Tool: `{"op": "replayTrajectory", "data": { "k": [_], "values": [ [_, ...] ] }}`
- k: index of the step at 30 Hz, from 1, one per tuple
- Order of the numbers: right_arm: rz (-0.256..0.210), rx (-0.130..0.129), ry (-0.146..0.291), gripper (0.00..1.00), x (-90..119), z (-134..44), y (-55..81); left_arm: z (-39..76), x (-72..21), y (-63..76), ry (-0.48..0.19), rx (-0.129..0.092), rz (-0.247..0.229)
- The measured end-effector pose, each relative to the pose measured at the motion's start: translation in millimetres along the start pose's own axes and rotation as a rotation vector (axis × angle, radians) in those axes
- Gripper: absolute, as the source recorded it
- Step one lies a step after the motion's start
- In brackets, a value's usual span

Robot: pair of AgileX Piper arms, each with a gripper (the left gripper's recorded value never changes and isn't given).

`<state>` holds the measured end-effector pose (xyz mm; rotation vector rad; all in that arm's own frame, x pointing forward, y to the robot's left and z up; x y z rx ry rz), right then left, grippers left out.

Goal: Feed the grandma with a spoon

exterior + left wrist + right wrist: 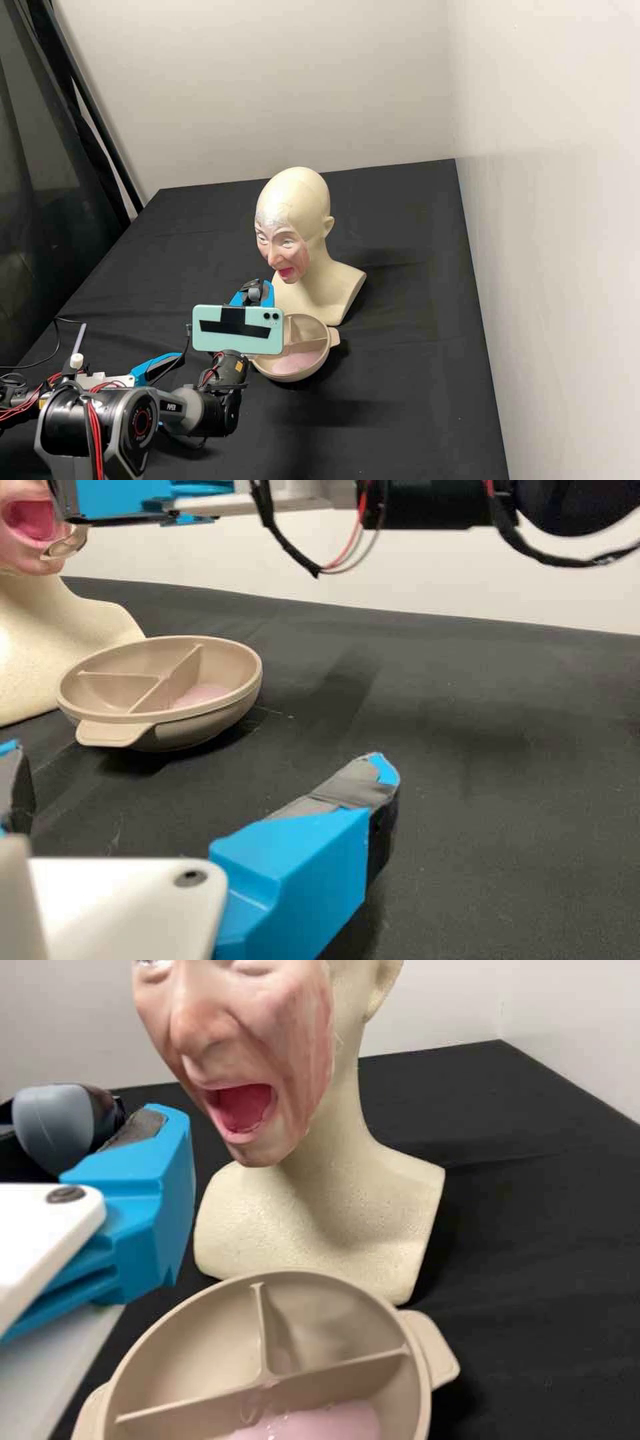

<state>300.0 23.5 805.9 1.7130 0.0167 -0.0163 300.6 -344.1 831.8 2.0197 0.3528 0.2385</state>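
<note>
Black bench point(413, 280) carries the grandma head point(297, 227) mid-frame in the high view, with the divided bowl point(300, 350) just below it. The left gripper point(190, 790) sits wide open and empty at lower left. The right gripper point(252, 293) clamps the spoon point(62, 546) at the lower lip. Its long axis is roughly level and its bowl end points into the open mouth. This looks like the delivery step; the next move calls for a gentle ease inward.

From here, the grandma head point(293, 227) stands mid-counter point(413, 267), with the bowl point(300, 350) just before its bust at 6 o'clock. The right end effector point(252, 293) hangs at the bowl's 10 o'clock, its spoon point(65, 545) at the mouth. The left end effector point(157, 367) sits low at the bowl's 9 o'clock.
</note>
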Motion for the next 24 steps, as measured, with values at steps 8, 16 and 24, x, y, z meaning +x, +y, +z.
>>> {"op": "replayTrajectory", "data": {
  "k": [8,16,24],
  "values": [
    [-0.003,0.009,0.026,0.0,-9.9,1.8,-6.0,2.0,0.0,-0.6,-0.002,-0.002,-0.001],
    [0.006,0.009,0.039,0.0,-10.0,0.7,-5.1,5.7,-1.4,-1.3,0.036,0.038,0.025],
    [0.006,0.009,0.039,0.0,-10.0,0.7,-5.1,7.4,-11.7,3.4,-0.001,-0.038,0.159]
  ]
}}
